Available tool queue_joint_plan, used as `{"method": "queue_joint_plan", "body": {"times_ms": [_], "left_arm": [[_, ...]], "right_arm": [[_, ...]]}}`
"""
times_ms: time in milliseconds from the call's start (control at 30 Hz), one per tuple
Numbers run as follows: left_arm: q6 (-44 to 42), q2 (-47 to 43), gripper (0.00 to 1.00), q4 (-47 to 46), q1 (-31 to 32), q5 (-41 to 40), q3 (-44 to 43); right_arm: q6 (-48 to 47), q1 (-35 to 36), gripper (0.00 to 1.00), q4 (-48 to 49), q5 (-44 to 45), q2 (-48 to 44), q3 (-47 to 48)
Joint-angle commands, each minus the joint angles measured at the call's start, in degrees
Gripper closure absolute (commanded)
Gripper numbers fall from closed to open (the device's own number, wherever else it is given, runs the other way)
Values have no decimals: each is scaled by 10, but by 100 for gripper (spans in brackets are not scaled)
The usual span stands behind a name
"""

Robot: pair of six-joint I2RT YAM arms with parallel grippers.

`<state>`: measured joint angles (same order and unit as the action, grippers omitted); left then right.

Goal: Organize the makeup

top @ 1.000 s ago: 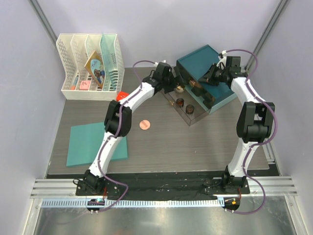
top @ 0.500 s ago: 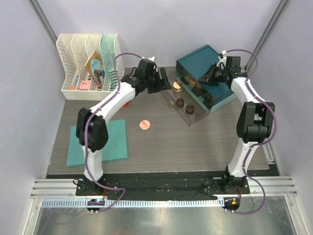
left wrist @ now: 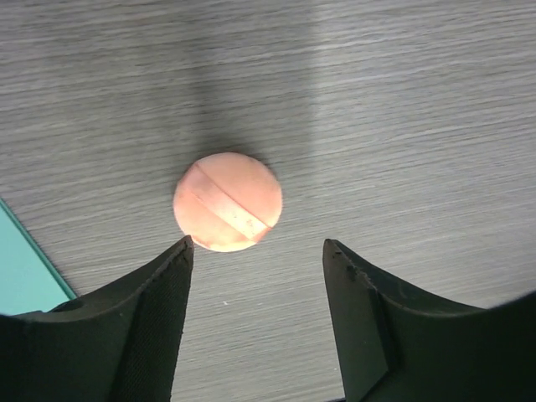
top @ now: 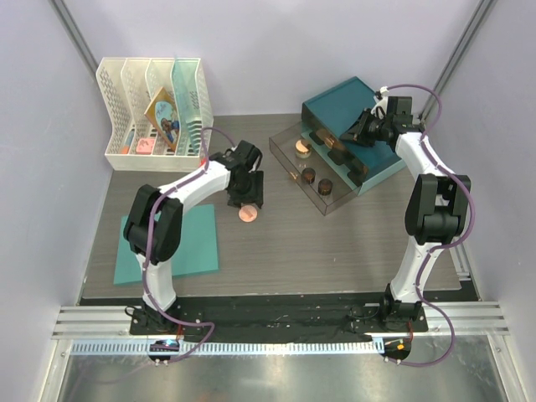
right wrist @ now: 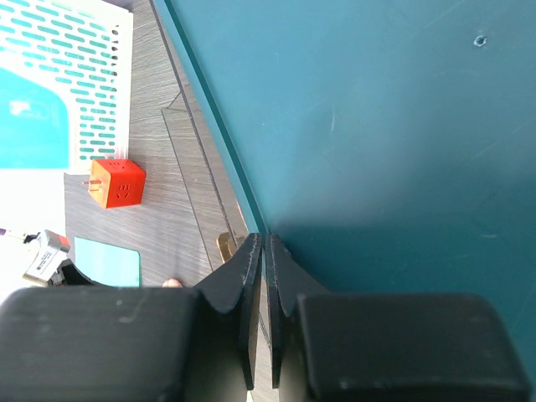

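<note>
A pink round compact (left wrist: 228, 202) lies on the grey table, also seen in the top view (top: 247, 215). My left gripper (left wrist: 255, 244) is open just above and short of it, its left fingertip at the compact's edge; in the top view the gripper (top: 246, 203) hovers right behind it. A clear tray (top: 295, 138) holds a gold-lidded jar (top: 302, 148) and two dark brown jars (top: 308, 175). My right gripper (right wrist: 263, 239) is shut on the edge of the teal box lid (right wrist: 377, 126), at the back right (top: 363, 131).
A white rack (top: 155, 109) with a picture card stands at the back left. A flat teal mat (top: 163, 243) lies at the front left. A red cube (right wrist: 117, 182) sits on the table near the rack. The teal box (top: 347, 105) fills the back right.
My left gripper has left the clear tray, with the gold-lidded jar staying there, and swung forward and left to just over the pink compact. The right arm has not moved.
</note>
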<state>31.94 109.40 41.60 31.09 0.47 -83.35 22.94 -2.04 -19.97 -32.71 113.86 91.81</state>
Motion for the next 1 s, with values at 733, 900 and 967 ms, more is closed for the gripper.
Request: {"method": "queue_joint_plan", "body": {"times_ms": [733, 900, 967], "left_arm": [[-14, 84, 100, -13, 8, -8, -17], [-2, 42, 100, -22, 20, 19, -86], [3, 39, 100, -37, 25, 36, -134]], "right_arm": [[-47, 5, 86, -239, 109, 96, -91], [-47, 5, 86, -239, 110, 98, -91], [-47, 5, 86, -240, 108, 100, -91]]}}
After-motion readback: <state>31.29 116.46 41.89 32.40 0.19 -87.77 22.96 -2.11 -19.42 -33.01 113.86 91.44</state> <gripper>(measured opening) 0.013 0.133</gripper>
